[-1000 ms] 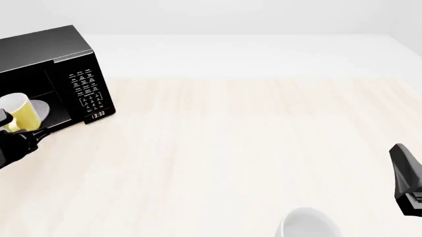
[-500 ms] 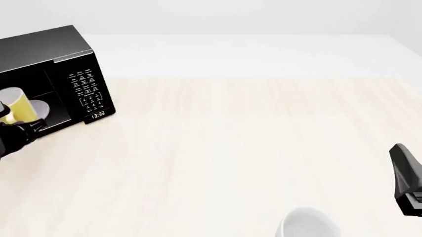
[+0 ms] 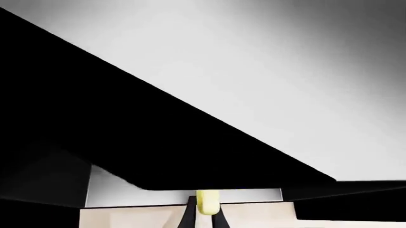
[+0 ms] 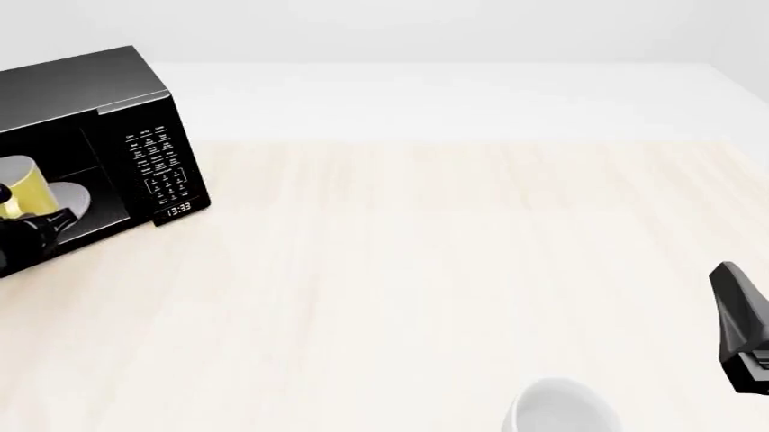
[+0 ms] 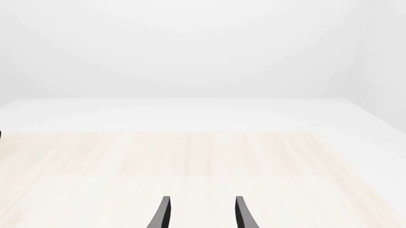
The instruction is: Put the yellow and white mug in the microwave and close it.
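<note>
Yellow outside, white inside: mug (image 4: 22,187), small and cylindrical, held at the open mouth of the black microwave (image 4: 114,99) at far left, over the white round plate (image 4: 70,200). Left gripper (image 3: 204,219): fingers pinching a yellow part of the mug, seemingly its loop handle. Likely light, rigid, smooth and slippery; handle or rim judged the surest hold. Pale wooden desk (image 4: 433,270): bare across the middle. White mug (image 4: 560,407): near front edge, untouched. Right gripper (image 5: 200,214): fingers spread, pinching nothing, idle at far right.
</note>
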Robot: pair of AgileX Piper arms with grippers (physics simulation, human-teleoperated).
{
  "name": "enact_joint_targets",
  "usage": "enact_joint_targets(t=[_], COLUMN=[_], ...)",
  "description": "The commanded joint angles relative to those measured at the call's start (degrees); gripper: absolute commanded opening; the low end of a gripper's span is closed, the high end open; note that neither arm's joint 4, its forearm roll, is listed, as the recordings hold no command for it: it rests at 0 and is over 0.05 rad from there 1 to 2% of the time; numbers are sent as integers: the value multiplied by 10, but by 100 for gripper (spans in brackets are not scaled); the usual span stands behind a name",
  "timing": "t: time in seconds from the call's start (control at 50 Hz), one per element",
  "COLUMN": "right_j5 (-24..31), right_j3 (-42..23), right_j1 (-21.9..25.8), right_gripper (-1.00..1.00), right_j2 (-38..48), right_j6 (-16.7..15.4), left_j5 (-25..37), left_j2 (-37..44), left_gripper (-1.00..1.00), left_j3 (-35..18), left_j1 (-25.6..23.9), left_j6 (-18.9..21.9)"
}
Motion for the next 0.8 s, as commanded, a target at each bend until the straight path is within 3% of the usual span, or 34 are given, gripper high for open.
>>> enact_joint_targets(t=[0.02, 0.48, 0.5, 0.8], right_j5=[0, 0, 0, 0], right_j3=[0, 0, 0, 0], right_j1=[0, 0, 0, 0], right_gripper=[100, 100, 100, 100], right_j2=[-1, -1, -1, -1], right_j6=[0, 0, 0, 0], left_j5=[22, 28, 28, 31], left_j2=[-1, 37, 35, 24], left_gripper=[-100, -100, 100, 100], left_j3=[-35, -52, -49, -43], left_j1=[0, 11, 16, 13], left_j6=[-17, -8, -3, -1])
